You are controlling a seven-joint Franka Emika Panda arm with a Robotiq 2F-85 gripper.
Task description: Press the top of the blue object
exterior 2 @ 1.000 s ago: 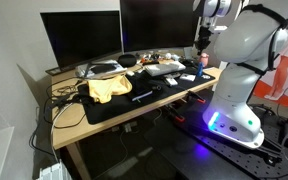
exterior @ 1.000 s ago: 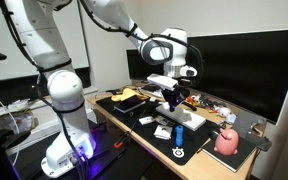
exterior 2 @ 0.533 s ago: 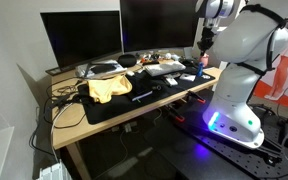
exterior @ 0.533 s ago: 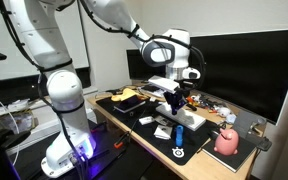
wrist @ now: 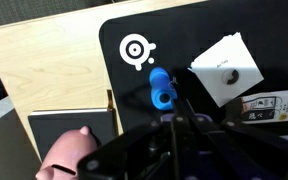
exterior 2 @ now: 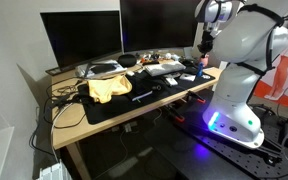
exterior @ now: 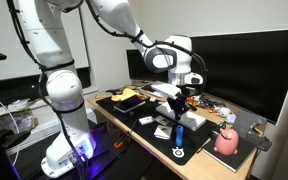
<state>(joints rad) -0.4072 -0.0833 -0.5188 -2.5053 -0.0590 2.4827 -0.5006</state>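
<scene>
hanging close above the blue object (wrist: 160,90) on the bench (wrist: 44,60), the hand (exterior: 177,110); fingers together.

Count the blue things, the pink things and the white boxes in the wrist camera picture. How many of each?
Blue: 1, the blue object
Pink: 1, the pink rounded object
White boxes: 1, the white box
Total: 3

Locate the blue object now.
Wrist view, centre: the blue object sits on the black mat, between the white round logo and the white box.
</scene>
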